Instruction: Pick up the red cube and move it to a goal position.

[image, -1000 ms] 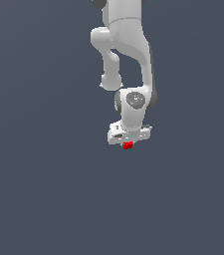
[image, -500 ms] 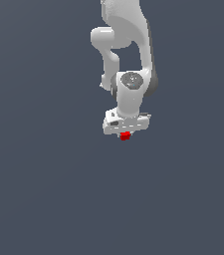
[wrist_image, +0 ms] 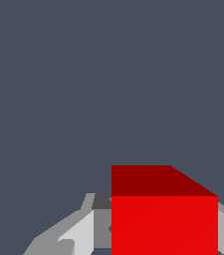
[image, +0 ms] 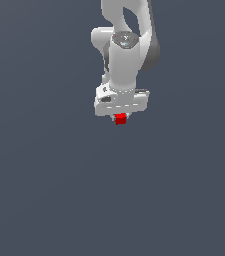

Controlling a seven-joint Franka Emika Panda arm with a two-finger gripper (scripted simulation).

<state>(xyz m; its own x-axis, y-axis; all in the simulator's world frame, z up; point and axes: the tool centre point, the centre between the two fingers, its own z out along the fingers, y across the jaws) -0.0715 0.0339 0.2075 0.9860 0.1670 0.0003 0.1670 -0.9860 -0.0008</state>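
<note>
The red cube [image: 120, 119] hangs just under the white hand of the arm in the exterior view, and it is much narrower than the hand. My gripper [image: 120, 118] is shut on it, and the fingers are mostly hidden behind the hand and the cube. In the wrist view the red cube [wrist_image: 163, 219] fills the lower middle, seated between two grey fingers [wrist_image: 81, 234], one on each side. Nothing but flat dark grey shows beneath it.
The white arm [image: 126, 45] reaches down from the upper middle of the exterior view. Plain dark grey surrounds it on every side, with no other object or edge in sight.
The arm has carried the cube upward and slightly toward the exterior view's left over the last second. The wrist has also turned. The cube stays in the grip.
</note>
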